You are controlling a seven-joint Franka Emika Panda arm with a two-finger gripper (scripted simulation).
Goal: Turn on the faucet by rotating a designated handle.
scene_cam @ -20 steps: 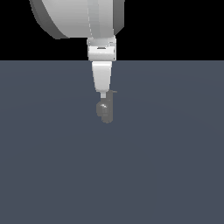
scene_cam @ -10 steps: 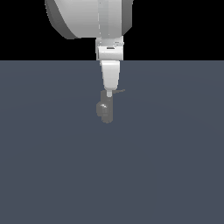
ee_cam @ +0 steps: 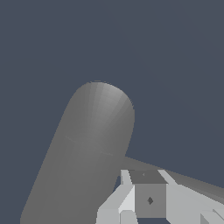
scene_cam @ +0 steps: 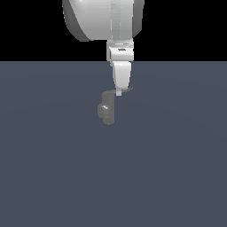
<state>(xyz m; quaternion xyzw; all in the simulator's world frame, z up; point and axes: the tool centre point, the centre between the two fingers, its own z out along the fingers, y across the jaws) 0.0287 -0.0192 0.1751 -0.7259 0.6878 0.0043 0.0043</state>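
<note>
The faucet (scene_cam: 107,108) is a small dull grey upright block with a rounded bulge on its front, standing on the dark floor. Its thin handle (scene_cam: 128,89) sticks out from the top toward the exterior view's right. My gripper (scene_cam: 119,91) comes straight down from above. Its narrow white tip rests just right of the faucet's body, against the handle about midway along it. The fingers look pressed together with nothing held. In the wrist view the faucet body (ee_cam: 87,148) fills the middle, and the handle (ee_cam: 192,183) runs off behind the fingers (ee_cam: 127,199).
A flat dark blue-grey floor (scene_cam: 53,177) surrounds the faucet on all sides. The bulky white arm (scene_cam: 104,17) hangs overhead at the top of the exterior view.
The arm and gripper have shifted toward the exterior view's right. The handle has swung with the fingertip and now pokes out on the gripper's right side.
</note>
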